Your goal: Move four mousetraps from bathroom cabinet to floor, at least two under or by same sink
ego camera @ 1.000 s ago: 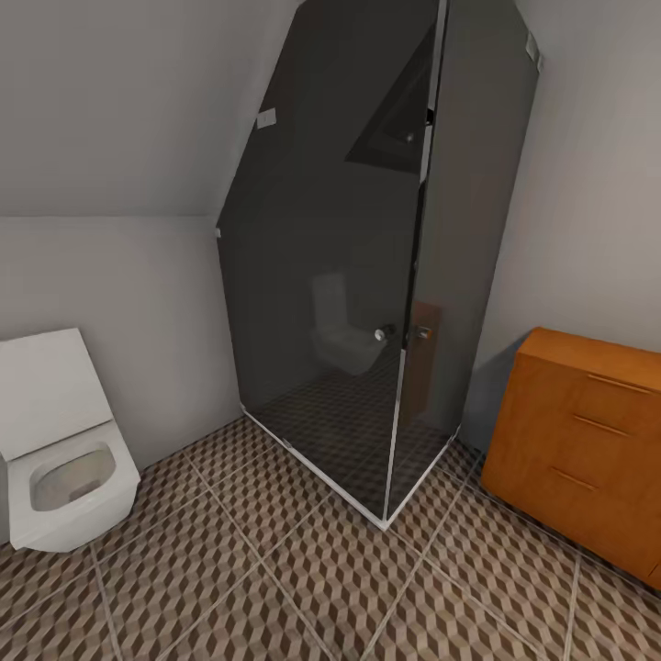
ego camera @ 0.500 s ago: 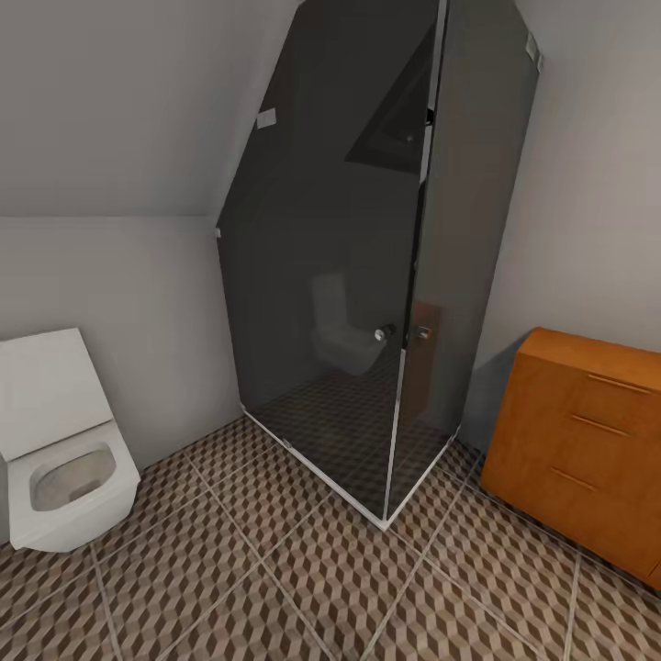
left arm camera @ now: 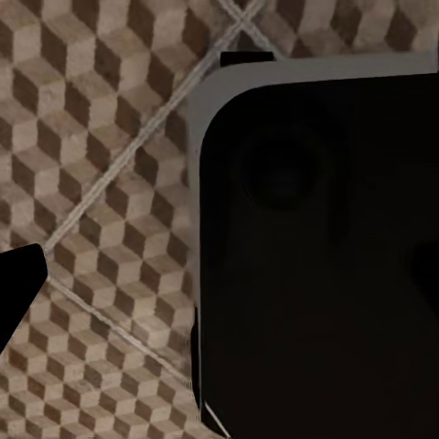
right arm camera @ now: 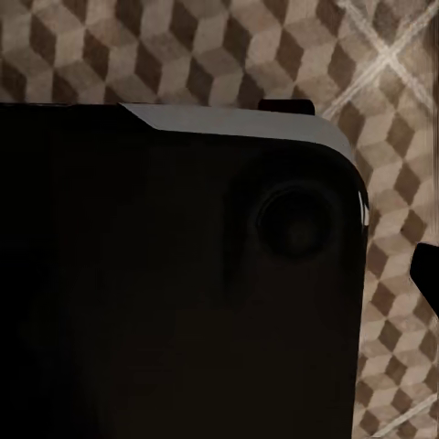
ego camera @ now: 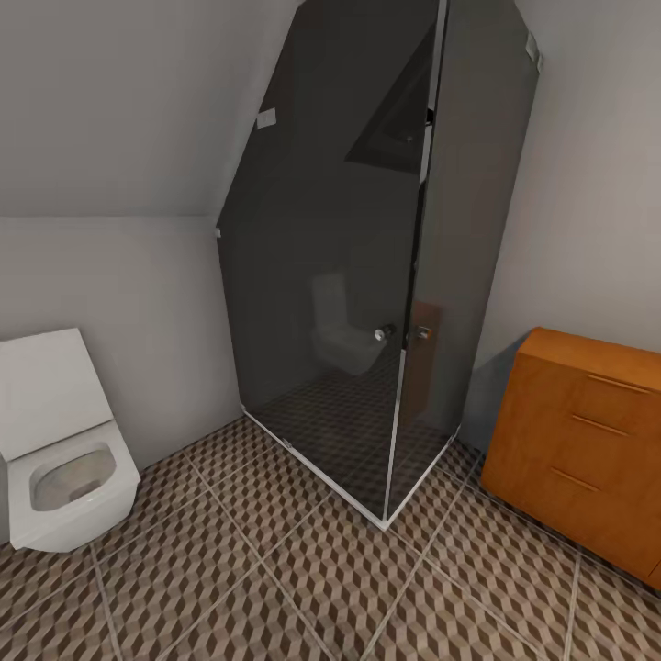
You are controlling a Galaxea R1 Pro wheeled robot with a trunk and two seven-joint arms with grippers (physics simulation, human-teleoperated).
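No mousetraps are visible and your grippers' state cannot be told from either wrist view, so turn the base right toward the cabinet (ego camera: 583,441), standing on the bathroom floor (ego camera: 275,569), and square up before reaching.

Cabinet (ego camera: 574,441) is cut off by the head view's right edge; we see its near end and three drawer fronts with bar handles, all closed, so we can't see inside. Toilet (ego camera: 60,459) is clipped at the left edge. Shower enclosure (ego camera: 367,275) glass is dark; past it we make out only floor tiles and faint reflections, and its top runs out of frame. In both wrist views a dark, rounded body of the robot blocks most of the bathroom floor (left arm camera: 101,183). A black tip at each wrist view's edge is too cropped to tell how either hand stands.
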